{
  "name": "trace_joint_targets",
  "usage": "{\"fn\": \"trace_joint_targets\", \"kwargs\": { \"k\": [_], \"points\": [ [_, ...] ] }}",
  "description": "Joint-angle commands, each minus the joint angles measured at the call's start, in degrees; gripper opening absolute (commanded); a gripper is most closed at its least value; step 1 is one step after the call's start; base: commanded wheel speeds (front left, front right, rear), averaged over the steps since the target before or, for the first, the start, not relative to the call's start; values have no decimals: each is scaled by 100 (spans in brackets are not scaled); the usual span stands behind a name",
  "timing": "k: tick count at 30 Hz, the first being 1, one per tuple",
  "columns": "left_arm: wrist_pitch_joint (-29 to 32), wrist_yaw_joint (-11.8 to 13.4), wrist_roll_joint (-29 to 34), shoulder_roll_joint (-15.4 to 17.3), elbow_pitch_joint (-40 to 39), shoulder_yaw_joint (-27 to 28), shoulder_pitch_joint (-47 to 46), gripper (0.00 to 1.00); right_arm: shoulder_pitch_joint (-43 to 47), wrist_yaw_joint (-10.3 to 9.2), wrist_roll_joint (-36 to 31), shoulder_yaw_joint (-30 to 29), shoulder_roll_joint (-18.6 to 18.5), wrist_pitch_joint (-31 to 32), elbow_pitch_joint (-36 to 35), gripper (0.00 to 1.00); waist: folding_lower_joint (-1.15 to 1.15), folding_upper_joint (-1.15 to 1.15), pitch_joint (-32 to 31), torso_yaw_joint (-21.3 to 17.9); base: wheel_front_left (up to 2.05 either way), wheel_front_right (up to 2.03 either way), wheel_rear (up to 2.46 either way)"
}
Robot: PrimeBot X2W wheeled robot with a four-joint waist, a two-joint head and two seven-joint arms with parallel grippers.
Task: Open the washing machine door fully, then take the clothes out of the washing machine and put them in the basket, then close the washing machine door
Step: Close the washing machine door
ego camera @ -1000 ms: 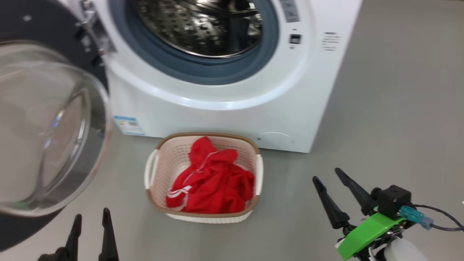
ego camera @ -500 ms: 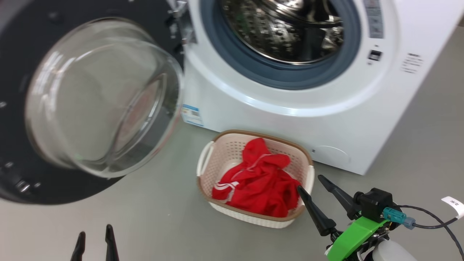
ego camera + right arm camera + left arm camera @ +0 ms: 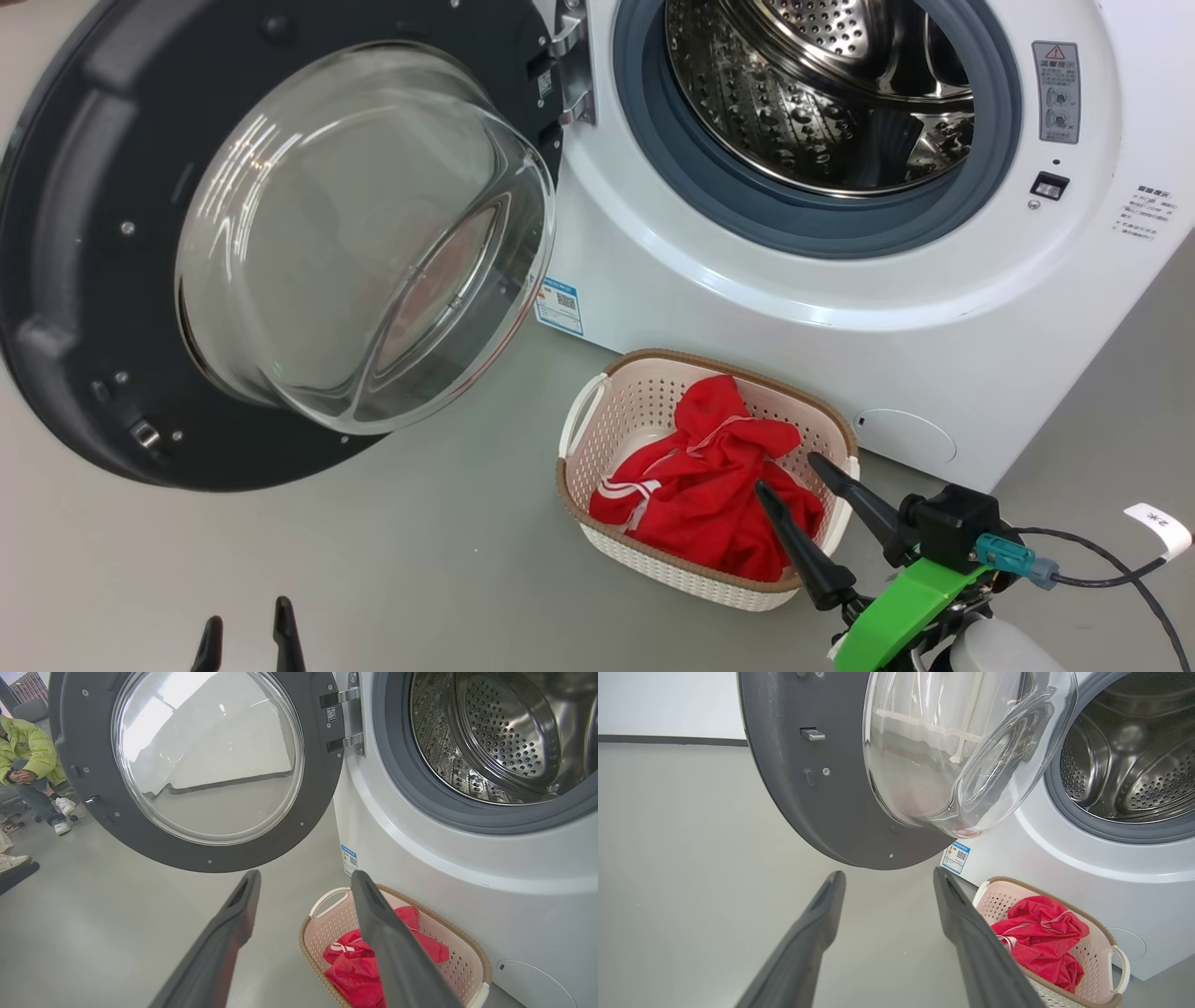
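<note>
Door [image 3: 84,308] of the washing machine [image 3: 747,308] is standing swung wide to the left on its hinge. Black inner rim is facing the head camera, and the clear glass bowl [image 3: 364,233] is bulging outward. Steel drum [image 3: 822,84] is showing its perforated wall behind the grey seal [image 3: 840,229]

Basket [image 3: 709,358] is sitting on the grey floor [image 3: 420,560] just in front of the machine, under the drum opening. It is lying between the blue label [image 3: 560,305] and the round cap [image 3: 904,436]. Clothes [image 3: 709,485] are lying heaped inside the basket, red with thin white stripes, bunched toward its near right side

Right claw [image 3: 785,471] is holding nothing, fingers spread wide. In the head view its tips are crossing the basket's near right corner, over the red fabric; cannot tell whether they are touching it. Green bracket [image 3: 901,607] is sitting behind the fingers, and a dark cable [image 3: 1102,579] is trailing off to the right

Left claw [image 3: 246,611] is peeking in at the bottom edge of the head view, tips only. In its wrist view the fingers are standing wide apart with nothing between them, pointing toward the lower edge of the door and well clear of it, over the floor

Person [image 3: 28,751] in a yellow-green jacket is sitting far off beyond the door, in the right wrist view
</note>
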Motion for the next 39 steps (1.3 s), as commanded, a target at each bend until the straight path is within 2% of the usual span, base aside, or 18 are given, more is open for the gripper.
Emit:
{"fn": "trace_joint_targets", "kwargs": {
  "k": [1,5,7,8,14,18,22,26,30,31,36,39],
  "points": [
    [-71,31,-7,74,-160,197,-56,100,-57,9,61,95,9,-69,-111,100,0,0,-1,-10,0,0,0],
    [-71,-11,-132,74,-274,239,-111,100,-50,9,63,86,10,-69,-111,100,0,0,-7,-33,0,0,0],
    [-71,-58,-255,74,-435,301,-170,18,-36,9,60,61,9,-69,-117,100,0,0,-12,-34,0,0,0],
    [-71,-104,-304,74,-542,339,-206,0,-26,9,55,43,10,-69,-121,100,0,0,-17,-32,0,0,0],
    [-71,-424,-114,75,-1429,936,-598,0,9,9,14,-38,26,-69,-151,100,0,0,-2,-49,0,0,0],
    [-71,-662,-32,233,-1954,1462,-1158,0,33,9,-9,-114,32,-69,-172,100,0,0,26,-50,0,0,0],
    [-71,-818,-700,439,-2006,1984,-1871,0,28,9,-38,-158,21,-69,-188,100,0,0,99,-76,0,0,0],
    [-71,-873,-1230,1108,-1394,2387,-2634,0,15,9,-55,-200,10,-69,-200,100,0,0,166,-121,0,0,0],
    [59,-886,-1854,1732,-310,2756,-3474,0,-5,9,-67,-211,-3,-69,-205,100,0,0,224,-184,0,0,0],
    [59,-886,-1854,1732,-310,2756,-3474,0,-5,9,-67,-211,-3,-69,-205,100,0,0,224,-184,0,0,0],
    [564,-890,-2527,2412,1214,3064,-4417,0,-43,9,-76,-225,-47,-69,-201,100,0,0,321,-260,0,0,0],
    [1153,-858,-2901,2619,2079,3093,-4878,0,-57,9,-84,-248,-77,-69,-203,100,0,0,373,-270,0,0,0]
  ]
}}
